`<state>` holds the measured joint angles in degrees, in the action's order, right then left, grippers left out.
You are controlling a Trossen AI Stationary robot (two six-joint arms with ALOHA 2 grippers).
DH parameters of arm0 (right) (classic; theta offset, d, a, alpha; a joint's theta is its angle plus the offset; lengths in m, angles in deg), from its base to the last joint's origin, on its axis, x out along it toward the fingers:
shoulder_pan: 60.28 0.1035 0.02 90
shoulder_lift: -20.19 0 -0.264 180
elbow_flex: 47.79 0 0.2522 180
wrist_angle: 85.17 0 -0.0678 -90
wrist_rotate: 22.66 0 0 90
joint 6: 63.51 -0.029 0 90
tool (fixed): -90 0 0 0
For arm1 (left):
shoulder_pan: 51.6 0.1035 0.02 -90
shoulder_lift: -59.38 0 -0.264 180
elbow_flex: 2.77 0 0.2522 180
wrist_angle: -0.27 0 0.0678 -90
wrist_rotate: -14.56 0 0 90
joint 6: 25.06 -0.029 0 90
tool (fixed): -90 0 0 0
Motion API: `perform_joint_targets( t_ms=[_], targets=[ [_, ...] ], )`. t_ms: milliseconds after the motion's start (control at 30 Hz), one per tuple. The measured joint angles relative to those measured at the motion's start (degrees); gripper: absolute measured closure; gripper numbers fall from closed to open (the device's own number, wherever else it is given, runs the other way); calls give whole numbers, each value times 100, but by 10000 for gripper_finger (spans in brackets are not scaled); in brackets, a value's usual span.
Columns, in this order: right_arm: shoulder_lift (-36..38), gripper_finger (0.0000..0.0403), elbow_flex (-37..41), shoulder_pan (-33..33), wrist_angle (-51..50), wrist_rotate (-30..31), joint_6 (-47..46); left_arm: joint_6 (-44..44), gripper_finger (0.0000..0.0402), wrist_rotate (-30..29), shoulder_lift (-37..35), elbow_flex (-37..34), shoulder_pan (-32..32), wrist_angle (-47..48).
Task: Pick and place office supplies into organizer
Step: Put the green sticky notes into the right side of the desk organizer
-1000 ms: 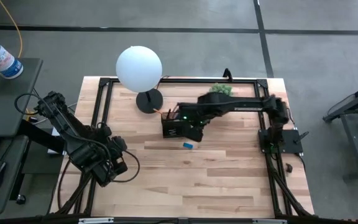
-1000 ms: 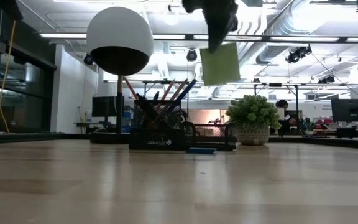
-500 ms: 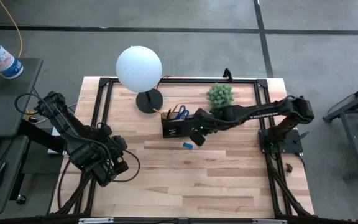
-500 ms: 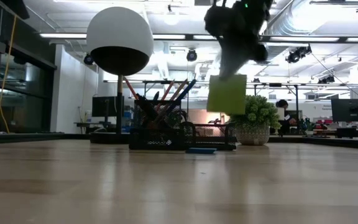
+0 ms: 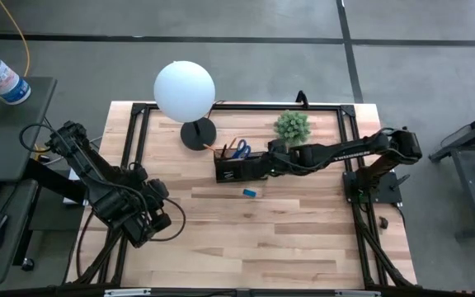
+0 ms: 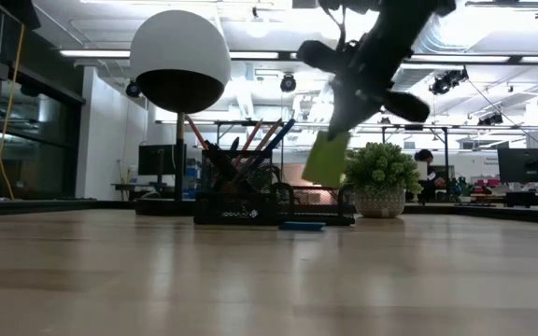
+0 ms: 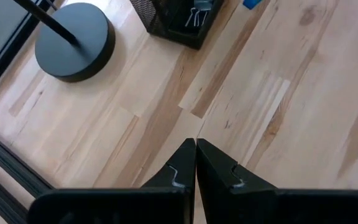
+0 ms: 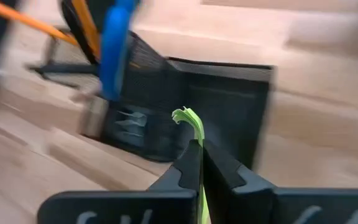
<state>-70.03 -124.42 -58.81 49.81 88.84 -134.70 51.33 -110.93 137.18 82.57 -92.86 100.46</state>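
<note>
Right hand (image 8: 200, 147): clenched on the sticky pad (image 6: 326, 158), tilted above the organizer's (image 5: 236, 168) 3 o'clock end.
Left hand (image 7: 195, 147): clenched, empty, desk's (image 5: 303, 239) 8 o'clock.
Blue block (image 5: 250, 192): organizer's 5 o'clock.

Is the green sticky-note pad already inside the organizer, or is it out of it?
Out. The right gripper is shut on the sticky-note pad, holding it tilted in the air above the organizer.

Right hand (image 8: 201, 163) clamped shut, arm outstretched; left hand (image 7: 195, 163) closed.
</note>
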Motion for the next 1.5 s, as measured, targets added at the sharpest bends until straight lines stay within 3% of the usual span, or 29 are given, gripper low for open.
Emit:
perform_joint_targets(
  t_ms=[167,533,1500],
  targets=[
    [2,403,453,-37,1158,14,-658,22,399,-4,0,0,-2,0],
    [4,403,747,-37,1108,599,-1966,35,399,2,0,0,0,-99],
    [-657,403,745,-223,1959,147,-2938,20,399,-122,0,-2,-1,-131]
  ],
)
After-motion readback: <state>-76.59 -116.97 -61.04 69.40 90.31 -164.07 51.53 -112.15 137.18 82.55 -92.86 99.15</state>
